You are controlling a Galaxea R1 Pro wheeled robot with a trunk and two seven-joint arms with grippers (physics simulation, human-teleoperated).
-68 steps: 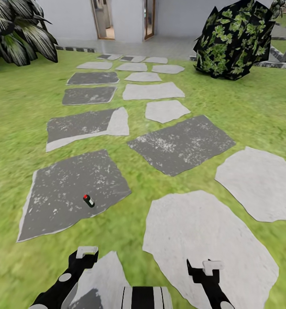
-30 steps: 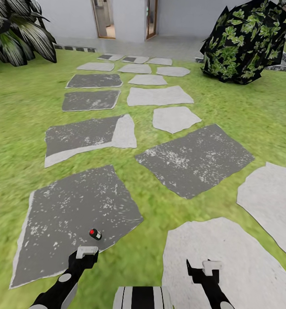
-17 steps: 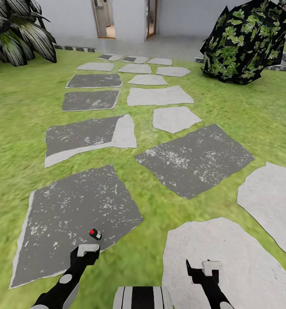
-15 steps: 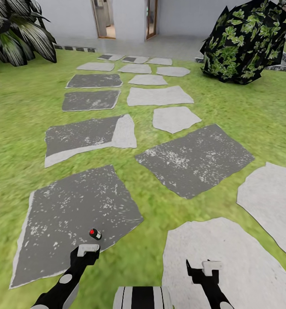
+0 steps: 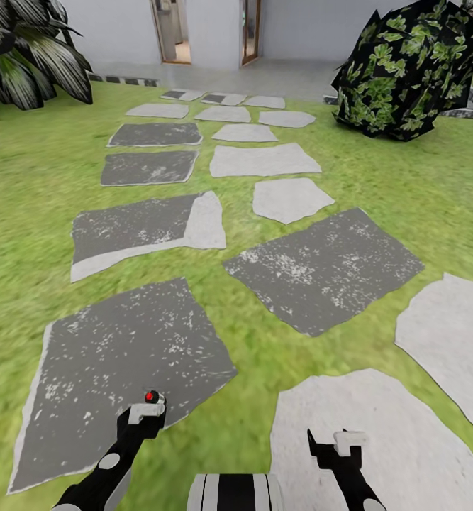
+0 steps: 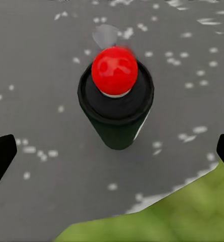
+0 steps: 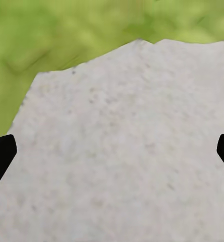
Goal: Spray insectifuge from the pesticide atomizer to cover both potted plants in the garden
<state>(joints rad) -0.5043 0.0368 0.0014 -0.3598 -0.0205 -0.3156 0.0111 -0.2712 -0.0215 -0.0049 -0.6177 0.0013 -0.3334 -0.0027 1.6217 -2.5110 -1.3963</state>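
The pesticide atomizer [image 6: 117,108] is a dark bottle with a red round top, standing upright on a dark grey stepping stone [image 5: 108,355]. Its red top [image 5: 150,396] peeks out just past my left gripper [image 5: 145,414]. My left gripper [image 6: 112,161] is open, its black fingertips [image 6: 1,156] spread wide on either side, with the bottle just ahead of them and untouched. My right gripper [image 5: 339,441] hangs open over a pale stepping stone [image 7: 122,151] with nothing between its fingers. The potted plants are out of view.
Grey and pale stepping stones [image 5: 321,266] run across the lawn [image 5: 23,213] toward a house doorway [image 5: 172,32]. A round dark leafy bush [image 5: 406,71] stands at the far right. A striped-leaf plant [image 5: 30,60] stands at the far left.
The whole view has crept forward, so the camera moved. The atomizer now sits right at my left gripper's tip instead of a short way ahead. Both grippers stay open.
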